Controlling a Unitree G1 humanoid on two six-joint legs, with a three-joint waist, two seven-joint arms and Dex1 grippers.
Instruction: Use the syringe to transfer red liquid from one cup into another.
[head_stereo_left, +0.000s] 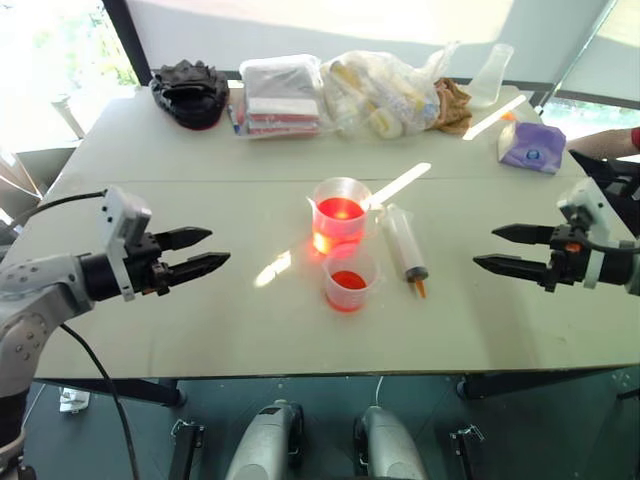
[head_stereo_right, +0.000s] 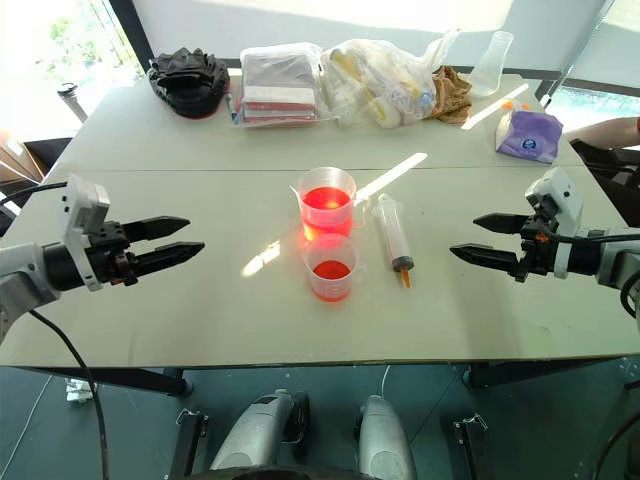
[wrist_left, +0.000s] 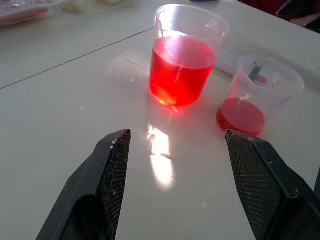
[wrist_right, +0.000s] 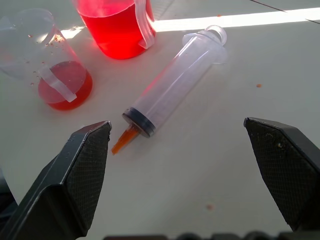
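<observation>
Left hand (head_stereo_left: 215, 250): left of frame, above the desk (head_stereo_left: 150, 330), fingers spread wide, empty.
Taller spouted beaker (head_stereo_left: 340, 213): centre of frame, upright, red liquid (head_stereo_left: 339, 212) more than half up its wall, sunlit.
Shorter cup (head_stereo_left: 349, 278): just below the beaker in the frame, very close to it, upright, with a shallow layer of the same red.
Syringe (head_stereo_left: 405, 246): just right of both cups, lying flat on the desk, orange tip toward the lower edge, untouched.
Right hand (head_stereo_left: 484, 249): right of frame, fingers spread wide, empty.
</observation>
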